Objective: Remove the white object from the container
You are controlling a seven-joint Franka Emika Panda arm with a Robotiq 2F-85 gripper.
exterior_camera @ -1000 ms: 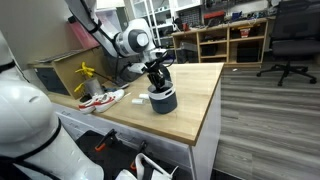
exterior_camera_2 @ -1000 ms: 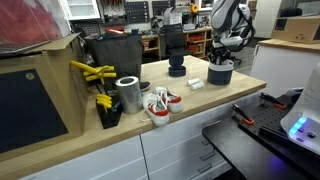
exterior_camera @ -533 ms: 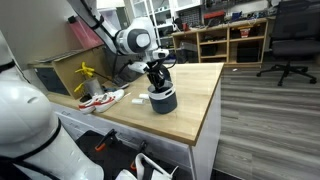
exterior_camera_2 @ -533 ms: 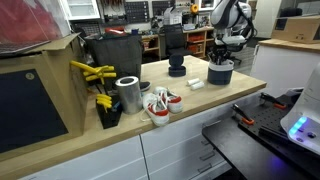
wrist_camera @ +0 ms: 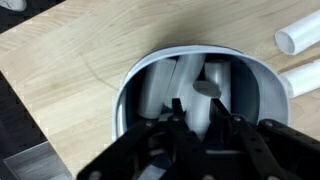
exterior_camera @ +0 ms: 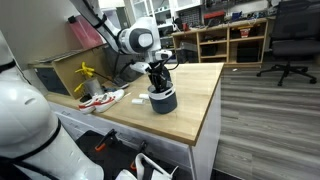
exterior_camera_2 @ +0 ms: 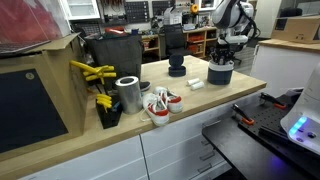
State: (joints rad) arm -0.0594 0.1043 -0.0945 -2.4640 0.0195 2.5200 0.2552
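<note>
Wrist view: gripper [wrist_camera: 201, 122] sits in the container [wrist_camera: 126, 95], fingers straddling the white object [wrist_camera: 214, 78] inside, grip state indeterminable; piece appears light and stiff, so pinch its curved sides.

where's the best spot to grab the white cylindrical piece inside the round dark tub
Take the white cylindrical piece by its upper end, pinching across its curved sides, coming straight down through the open top. The round dark tub rings it with its wall, blocking any side approach, and the piece seems to lean upright inside.
</note>
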